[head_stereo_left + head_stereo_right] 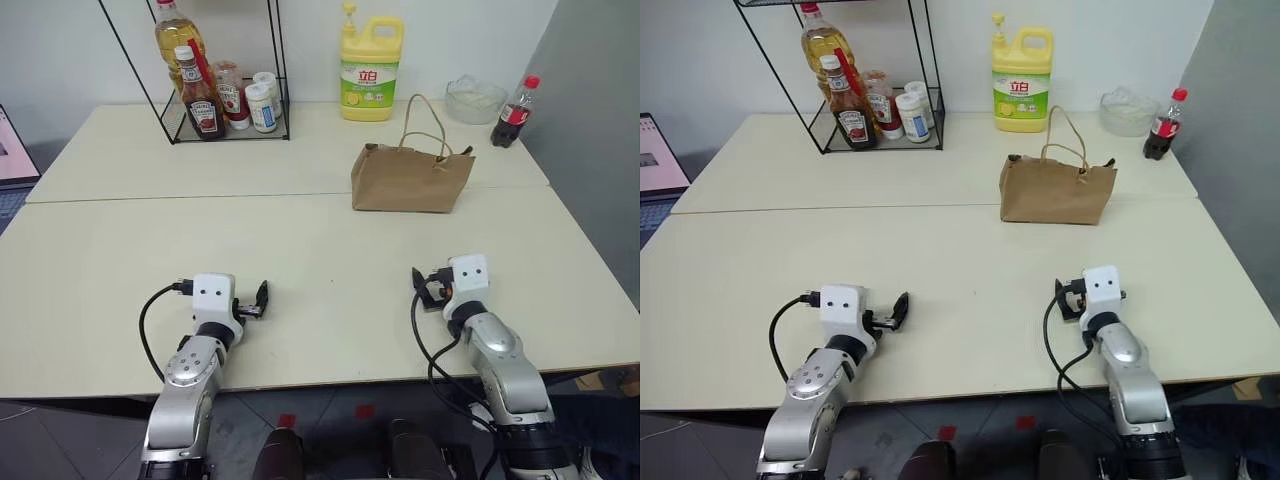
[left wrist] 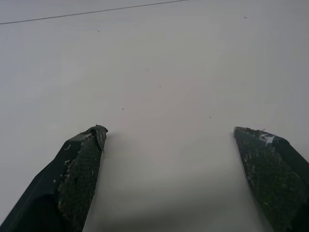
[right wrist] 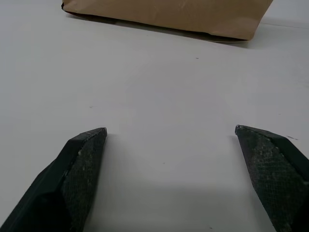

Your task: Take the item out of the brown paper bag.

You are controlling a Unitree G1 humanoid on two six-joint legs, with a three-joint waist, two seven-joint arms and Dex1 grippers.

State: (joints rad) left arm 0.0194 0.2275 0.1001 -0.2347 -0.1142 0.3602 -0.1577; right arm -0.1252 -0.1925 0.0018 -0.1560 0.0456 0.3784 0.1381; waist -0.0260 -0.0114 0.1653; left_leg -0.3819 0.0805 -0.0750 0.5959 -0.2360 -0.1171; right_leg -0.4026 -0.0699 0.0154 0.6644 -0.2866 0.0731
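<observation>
One brown paper bag (image 1: 411, 178), two grippers, perhaps seven bottles

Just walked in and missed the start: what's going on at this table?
Nothing is being handled yet. The robot's left claw and right claw hover low over the near part of the table, both open and empty. The paper bag stands upright farther back, ahead of the right claw, untouched; what it holds can't be seen. Behind it are a yellow jug, a cola bottle, a clear bowl and a wire rack of condiments.
</observation>
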